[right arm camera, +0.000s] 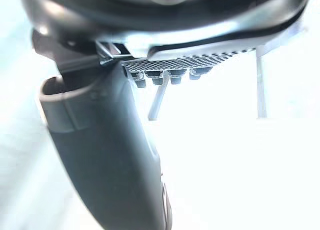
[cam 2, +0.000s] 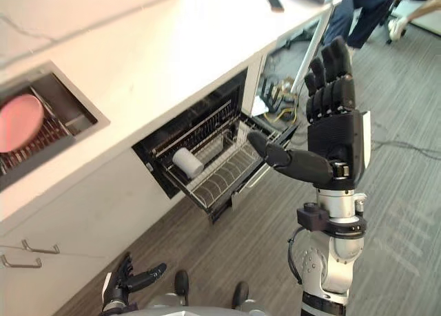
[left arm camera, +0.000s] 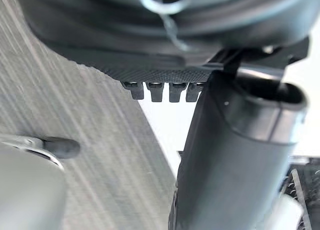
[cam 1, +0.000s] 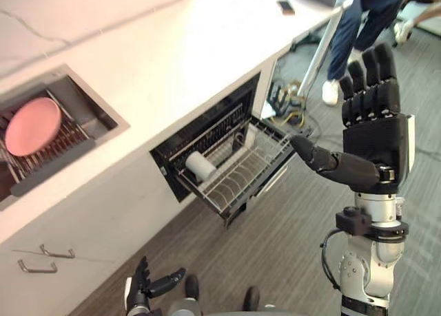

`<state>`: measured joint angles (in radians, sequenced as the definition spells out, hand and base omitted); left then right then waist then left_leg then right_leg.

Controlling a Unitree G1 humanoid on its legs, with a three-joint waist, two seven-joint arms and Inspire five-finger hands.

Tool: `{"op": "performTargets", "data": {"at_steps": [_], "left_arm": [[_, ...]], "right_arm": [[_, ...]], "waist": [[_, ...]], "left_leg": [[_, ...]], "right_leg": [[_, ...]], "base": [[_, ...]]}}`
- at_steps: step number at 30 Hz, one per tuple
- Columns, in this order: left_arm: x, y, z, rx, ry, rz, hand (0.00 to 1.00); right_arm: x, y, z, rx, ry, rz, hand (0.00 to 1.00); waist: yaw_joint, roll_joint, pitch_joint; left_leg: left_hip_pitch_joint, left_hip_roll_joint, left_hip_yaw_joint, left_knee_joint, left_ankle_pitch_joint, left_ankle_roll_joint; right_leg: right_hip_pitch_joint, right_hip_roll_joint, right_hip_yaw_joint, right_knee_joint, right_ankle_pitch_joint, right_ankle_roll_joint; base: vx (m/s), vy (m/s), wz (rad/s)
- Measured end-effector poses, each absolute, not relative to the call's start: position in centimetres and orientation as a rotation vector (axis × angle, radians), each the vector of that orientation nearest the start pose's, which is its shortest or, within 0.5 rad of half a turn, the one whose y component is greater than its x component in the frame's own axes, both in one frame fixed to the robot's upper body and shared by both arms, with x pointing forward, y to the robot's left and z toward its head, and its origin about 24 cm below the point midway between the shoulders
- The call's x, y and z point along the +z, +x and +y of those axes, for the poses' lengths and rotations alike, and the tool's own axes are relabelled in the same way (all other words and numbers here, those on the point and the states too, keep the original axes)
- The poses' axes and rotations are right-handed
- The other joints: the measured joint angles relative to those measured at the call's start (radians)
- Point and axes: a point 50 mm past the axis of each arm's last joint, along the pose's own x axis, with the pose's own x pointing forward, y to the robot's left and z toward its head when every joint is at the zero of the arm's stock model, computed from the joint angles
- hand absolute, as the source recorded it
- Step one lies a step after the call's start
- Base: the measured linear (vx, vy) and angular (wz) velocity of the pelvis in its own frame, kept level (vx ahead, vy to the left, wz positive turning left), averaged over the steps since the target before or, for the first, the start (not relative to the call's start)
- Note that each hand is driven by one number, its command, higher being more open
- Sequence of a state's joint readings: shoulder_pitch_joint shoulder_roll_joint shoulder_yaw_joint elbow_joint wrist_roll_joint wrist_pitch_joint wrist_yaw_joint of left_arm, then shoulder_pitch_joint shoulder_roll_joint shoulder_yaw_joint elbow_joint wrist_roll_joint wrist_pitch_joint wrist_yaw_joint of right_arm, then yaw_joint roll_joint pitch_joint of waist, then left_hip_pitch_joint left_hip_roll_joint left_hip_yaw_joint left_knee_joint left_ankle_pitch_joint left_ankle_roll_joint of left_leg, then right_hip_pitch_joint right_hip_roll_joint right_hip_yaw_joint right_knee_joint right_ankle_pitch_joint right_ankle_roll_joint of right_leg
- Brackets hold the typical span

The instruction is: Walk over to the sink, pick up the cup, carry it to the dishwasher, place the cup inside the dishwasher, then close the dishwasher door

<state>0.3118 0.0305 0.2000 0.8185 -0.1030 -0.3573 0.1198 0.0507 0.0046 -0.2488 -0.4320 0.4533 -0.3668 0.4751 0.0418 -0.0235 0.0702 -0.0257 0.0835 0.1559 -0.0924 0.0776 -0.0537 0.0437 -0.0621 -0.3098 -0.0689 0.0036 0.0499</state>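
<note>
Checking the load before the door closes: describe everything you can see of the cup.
The cup is a plain white cylinder, smooth and matte; its material is unclear. It lies on its side in the pulled-out wire rack of the dishwasher, toward the rack's left side, resting on the wires. Its mouth cannot be made out. Nothing else touches it; the right hand is raised open beside the rack, apart from it.

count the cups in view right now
1. A white cup lies on its side in the pulled-out dishwasher rack. The sink shows a pink plate; part of it is cut off, so more could be hidden.
</note>
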Motion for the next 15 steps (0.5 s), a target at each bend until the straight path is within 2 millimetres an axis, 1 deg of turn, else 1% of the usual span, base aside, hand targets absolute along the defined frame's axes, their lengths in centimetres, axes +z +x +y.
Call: {"op": "performTargets", "data": {"at_steps": [4,5,6,7,8,9,10,11,12,13,14,15], "left_arm": [[-13.7,5.6,21.8,0.534,-0.04,0.776,1.0],[-13.7,5.1,21.8,0.549,-0.03,0.782,1.0],[-13.6,5.0,21.8,0.547,-0.021,0.781,1.0],[-13.6,5.0,21.8,0.536,-0.002,0.776,1.0],[-13.3,5.5,21.8,0.499,0.036,0.751,1.0],[-13.2,5.9,21.4,0.463,0.062,0.725,1.0],[-13.2,5.9,21.2,0.448,0.069,0.719,1.0],[-13.2,5.7,20.9,0.43,0.073,0.723,1.0],[-13.2,5.6,20.9,0.426,0.072,0.726,1.0],[-13.3,5.1,20.7,0.415,0.073,0.743,1.0],[-13.4,4.6,20.8,0.411,0.078,0.757,1.0],[-13.5,4.5,20.8,0.41,0.077,0.764,1.0]], "right_arm": [[16.2,19.9,-19.5,0.246,0.226,-0.875,1.0],[16.1,19.9,-19.6,0.241,0.244,-0.875,1.0],[16.1,19.9,-19.8,0.227,0.246,-0.871,1.0],[16.2,19.9,-20.0,0.21,0.245,-0.868,1.0],[16.3,19.8,-20.8,0.165,0.225,-0.869,1.0],[16.5,19.8,-21.9,0.111,0.192,-0.86,1.0],[16.5,19.9,-22.4,0.088,0.176,-0.848,1.0],[16.1,20.4,-23.1,0.053,0.166,-0.813,1.0],[15.9,20.7,-23.3,0.043,0.167,-0.799,1.0],[15.4,20.9,-23.3,0.03,0.178,-0.777,1.0],[15.0,21.1,-23.2,0.021,0.177,-0.758,1.0],[14.9,21.2,-23.2,0.018,0.173,-0.75,1.0]], "waist": [[0.001,0.002,-0.008],[0.0,0.005,-0.01],[-0.001,0.005,-0.013],[-0.004,0.003,-0.015],[-0.016,-0.004,-0.014],[-0.021,0.005,-0.02],[-0.019,0.012,-0.024],[0.009,0.019,-0.029],[0.02,0.028,-0.035],[0.028,0.03,-0.034],[0.028,0.032,-0.032],[0.027,0.032,-0.026]], "left_leg": [[0.013,-0.019,-0.045,0.0,0.003,0.004],[0.011,-0.035,-0.076,0.0,0.01,0.013],[0.007,-0.041,-0.066,0.0,0.001,0.028],[0.007,-0.038,-0.02,0.001,-0.005,0.038],[-0.002,-0.029,0.105,0.033,-0.017,0.056],[-0.021,-0.013,0.221,0.082,-0.019,0.063],[-0.023,-0.008,0.245,0.094,-0.006,0.049],[-0.015,-0.043,0.208,0.085,-0.004,0.06],[-0.014,-0.057,0.193,0.078,-0.008,0.069],[-0.014,-0.079,0.16,0.063,-0.018,0.084],[-0.007,-0.094,0.133,0.05,-0.026,0.098],[0.004,-0.1,0.119,0.044,-0.028,0.101]], "right_leg": [[0.038,-0.015,-0.048,0.0,-0.007,0.009],[0.06,-0.025,-0.091,0.001,-0.008,0.01],[0.079,-0.037,-0.134,0.002,-0.009,0.014],[0.094,-0.047,-0.172,0.002,-0.013,0.02],[0.131,-0.076,-0.272,0.003,-0.022,0.04],[0.161,-0.103,-0.373,0.025,-0.04,0.069],[0.173,-0.115,-0.408,0.039,-0.049,0.083],[0.189,-0.15,-0.446,0.071,-0.056,0.1],[0.189,-0.167,-0.456,0.095,-0.058,0.104],[0.174,-0.202,-0.463,0.181,-0.072,0.117],[0.139,-0.256,-0.455,0.317,-0.084,0.117],[0.118,-0.288,-0.445,0.405,-0.085,0.114]], "base": [[-0.03,0.031,0.39],[-0.01,0.045,0.82],[-0.01,0.058,1.06],[0.02,0.099,1.65],[0.07,0.162,2.36],[0.09,0.199,2.45],[0.1,0.277,1.96],[0.08,0.247,1.07],[0.1,0.311,1.01],[0.1,0.279,0.85],[0.12,0.303,0.83],[0.1,0.225,0.7]]}}
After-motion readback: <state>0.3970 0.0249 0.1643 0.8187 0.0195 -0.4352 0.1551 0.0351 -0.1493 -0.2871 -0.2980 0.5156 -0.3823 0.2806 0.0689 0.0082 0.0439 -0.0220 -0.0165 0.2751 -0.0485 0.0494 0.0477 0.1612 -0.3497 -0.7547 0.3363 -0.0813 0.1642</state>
